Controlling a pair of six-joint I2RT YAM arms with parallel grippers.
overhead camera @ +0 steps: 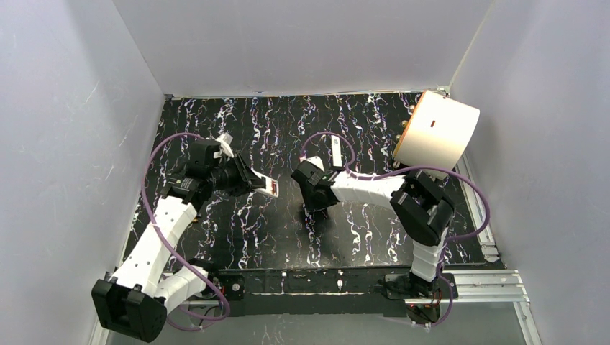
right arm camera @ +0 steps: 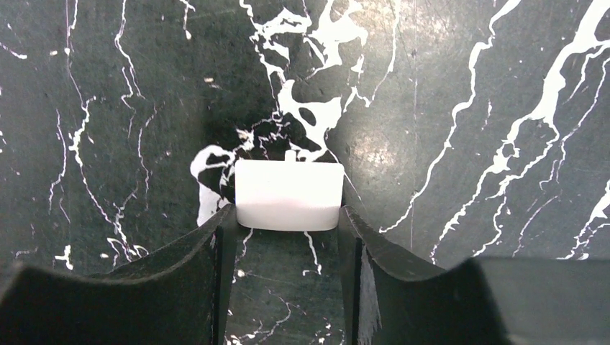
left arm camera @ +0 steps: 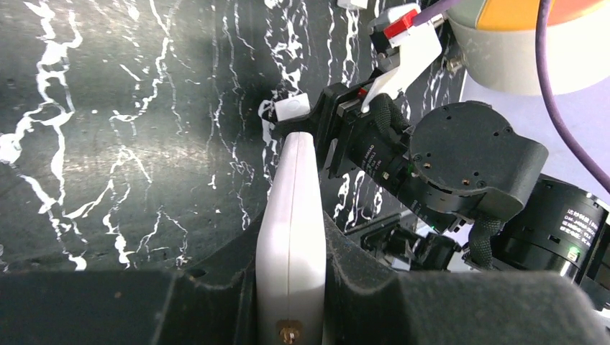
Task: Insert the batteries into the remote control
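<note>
left claw (left arm camera: 291, 244) clamped on white remote control (left arm camera: 295, 180), gripping its flat faces. remote held edge-on, raised off black marbled surface (right arm camera: 467, 108), free end toward right arm. top view: orange-red streak (overhead camera: 272, 188) on remote's free end; too small to tell if batteries. right claw (right arm camera: 286, 215) points down at surface, fingers either side of small white oblong piece (right arm camera: 288, 187) held between them. tips sit at its two short ends. big white cylinder (overhead camera: 439, 133) with orange face in far right corner.
</note>
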